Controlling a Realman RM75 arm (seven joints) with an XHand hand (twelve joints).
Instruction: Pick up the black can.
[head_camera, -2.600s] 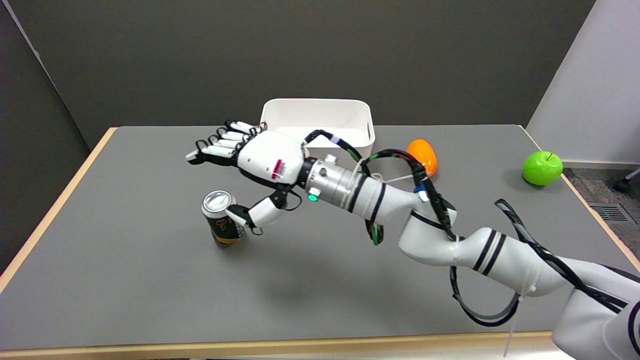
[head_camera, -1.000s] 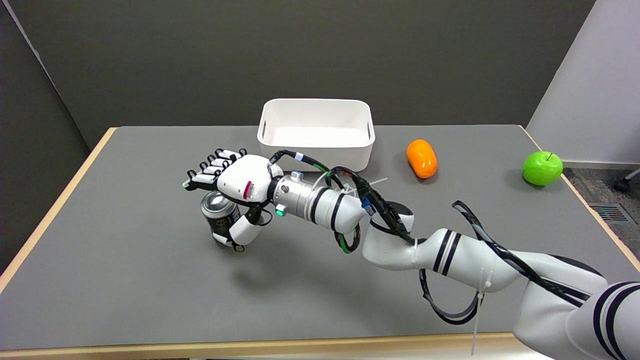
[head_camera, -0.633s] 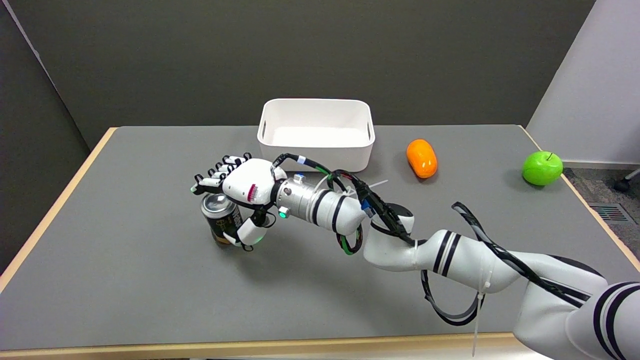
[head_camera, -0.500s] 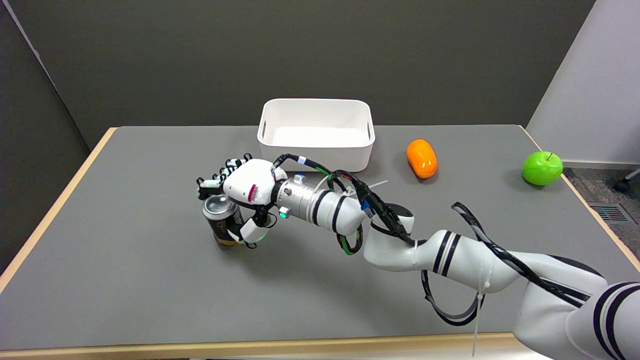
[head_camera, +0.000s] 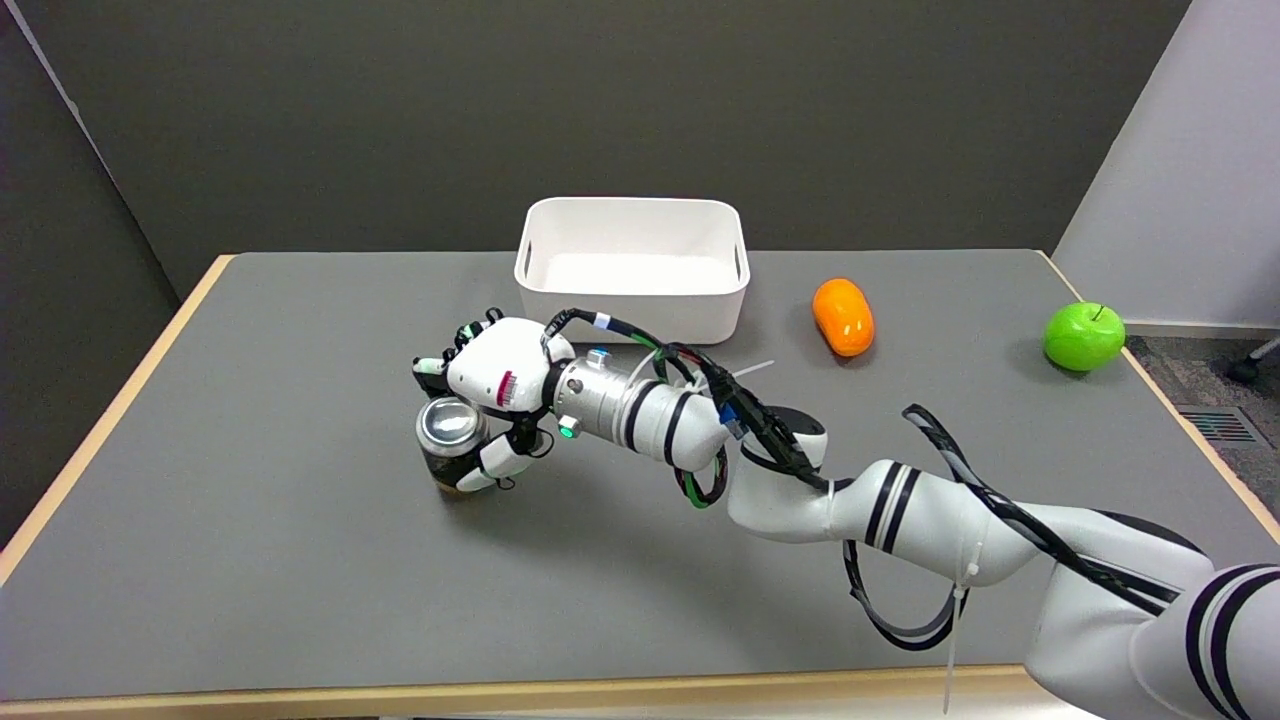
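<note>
The black can (head_camera: 447, 440), silver-topped with a gold band at its foot, stands on the grey table (head_camera: 250, 560) left of centre and leans slightly. My right hand (head_camera: 493, 372) reaches in from the right and wraps it. The fingers (head_camera: 432, 365) curl over the can's far side, and the thumb (head_camera: 495, 460) presses on its near right side. The can's base still looks to be on the table. Much of its right side is hidden behind the palm.
A white bin (head_camera: 632, 292) sits behind the hand near the table's far edge. An orange oval object (head_camera: 843, 316) lies to the bin's right, and a green apple (head_camera: 1083, 336) sits at the far right edge. My right arm stretches across the table's lower right.
The hand dropped to the can. Its outstretched fingers curled in around the can's far side while the thumb closed on the near side. The can shifted slightly right and tilted.
</note>
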